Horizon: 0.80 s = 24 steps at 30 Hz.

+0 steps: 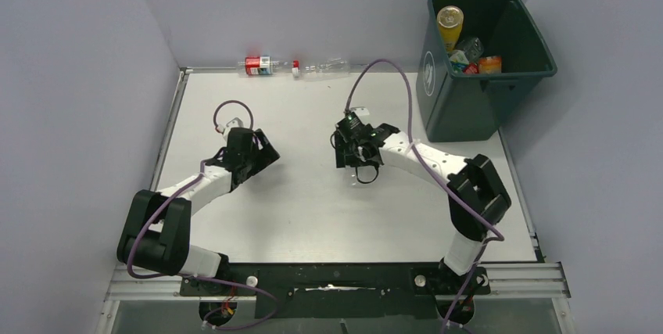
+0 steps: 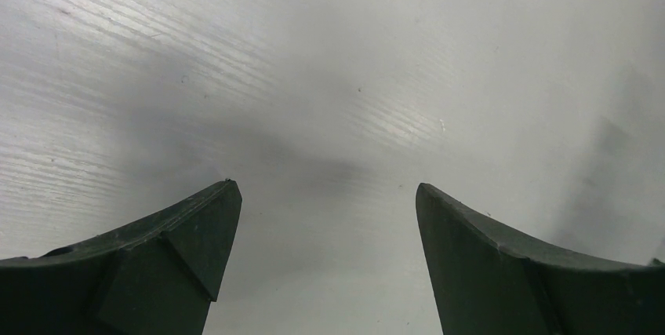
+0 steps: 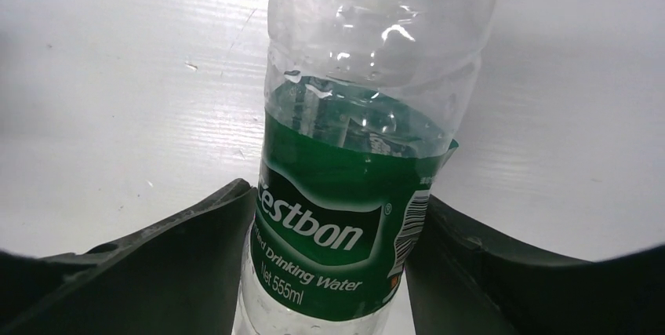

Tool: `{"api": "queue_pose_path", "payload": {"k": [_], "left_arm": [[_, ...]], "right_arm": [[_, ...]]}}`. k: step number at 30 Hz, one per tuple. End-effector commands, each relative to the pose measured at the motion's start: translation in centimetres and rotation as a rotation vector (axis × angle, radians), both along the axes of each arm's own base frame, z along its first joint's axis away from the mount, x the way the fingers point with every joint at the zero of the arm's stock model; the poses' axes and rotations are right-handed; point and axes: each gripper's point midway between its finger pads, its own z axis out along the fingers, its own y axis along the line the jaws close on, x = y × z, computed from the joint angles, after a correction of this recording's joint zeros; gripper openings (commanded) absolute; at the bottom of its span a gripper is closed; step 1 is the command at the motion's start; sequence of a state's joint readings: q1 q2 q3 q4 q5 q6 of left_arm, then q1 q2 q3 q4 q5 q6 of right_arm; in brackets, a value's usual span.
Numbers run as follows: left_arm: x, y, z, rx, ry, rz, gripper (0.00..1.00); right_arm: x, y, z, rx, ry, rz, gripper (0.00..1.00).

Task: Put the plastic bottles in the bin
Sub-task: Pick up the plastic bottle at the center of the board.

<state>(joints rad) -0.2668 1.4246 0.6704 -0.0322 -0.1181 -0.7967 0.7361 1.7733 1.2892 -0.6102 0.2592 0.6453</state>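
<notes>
Right wrist view shows the right gripper (image 3: 339,203) holding a water bottle (image 3: 368,76) with a green label. One finger presses on each side of the label. The bottle is low over the white table (image 3: 118,76), near the middle of the top view. I cannot tell if it touches the table.

To do this step well, I think the grip should be firm. It should not be so hard that the thin plastic bends and pops out. The bottle should go up first and then across, so it does not drag.

The left gripper (image 2: 325,190) is wide open with nothing in it, low over bare table at the left of the top view. It is well apart from the right arm and should not get in the way.

The bin (image 1: 461,103) stands at the upper right of the top view. A yellow can (image 1: 449,25) and a few other things are inside. Its rim is high, so the water bottle must go over it before the fingers let go.

A bottle with a red label (image 1: 258,66) and a clear bottle (image 1: 322,70) lie at the top edge, by the back wall.
</notes>
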Motion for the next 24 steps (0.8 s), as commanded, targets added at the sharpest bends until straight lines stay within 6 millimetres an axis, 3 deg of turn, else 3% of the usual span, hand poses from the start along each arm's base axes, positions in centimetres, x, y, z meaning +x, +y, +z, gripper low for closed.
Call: {"api": "queue_pose_path", "payload": {"k": [1, 7, 14, 20, 24], "left_arm": [[2.5, -1.2, 3.7, -0.021, -0.118, -0.032, 0.83], [3.1, -1.8, 4.3, -0.024, -0.129, -0.05, 0.83], [3.3, -2.5, 5.4, -0.037, -0.151, -0.076, 0.83], [2.7, -3.0, 6.0, -0.044, -0.166, -0.094, 0.83], [2.3, -3.2, 6.1, -0.047, -0.172, -0.103, 0.83]], "right_arm": [[3.0, -1.9, 8.0, 0.05, -0.181, -0.027, 0.63], [6.3, -5.4, 16.9, 0.086, -0.34, -0.063, 0.63], [10.2, -10.8, 27.4, 0.158, -0.534, -0.148, 0.63], [13.2, -16.3, 34.7, 0.218, -0.689, -0.231, 0.64], [13.9, -20.1, 38.8, 0.269, -0.786, -0.277, 0.64]]}}
